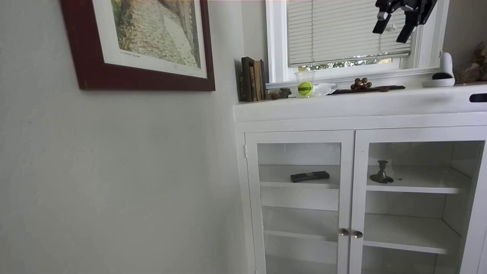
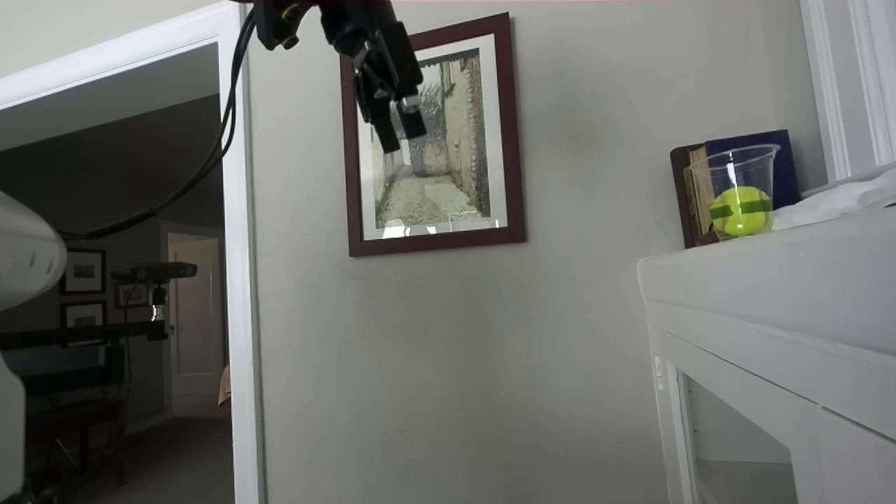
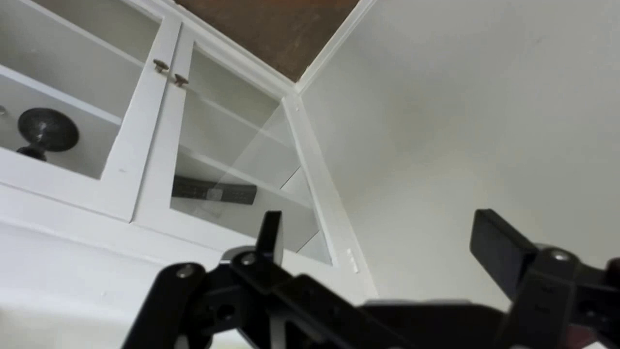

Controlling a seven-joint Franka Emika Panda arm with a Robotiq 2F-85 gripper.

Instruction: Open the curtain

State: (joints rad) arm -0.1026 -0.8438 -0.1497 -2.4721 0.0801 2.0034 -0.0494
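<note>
The curtain, a white horizontal-slat blind (image 1: 338, 34), hangs over most of the visible window in an exterior view. Its bottom edge is slightly slanted, with a thin strip of outdoors below it. Thin vertical cords run down it. My gripper (image 1: 392, 34) is open, in front of the blind's right part in that view, fingers pointing down. A small white knob-like thing (image 1: 391, 27) shows between the fingers; I cannot tell its depth. In an exterior view the gripper (image 2: 401, 137) overlaps the picture. In the wrist view the fingers (image 3: 379, 215) are wide apart with nothing between them. The blind is out of the wrist view.
The white cabinet's ledge (image 1: 365, 104) below the window holds books (image 1: 253, 80), a clear cup with a tennis ball (image 1: 305, 88), a brown ball cluster (image 1: 361, 83) and a white device (image 1: 443, 70). A red-framed picture (image 2: 518, 175) hangs on the side wall.
</note>
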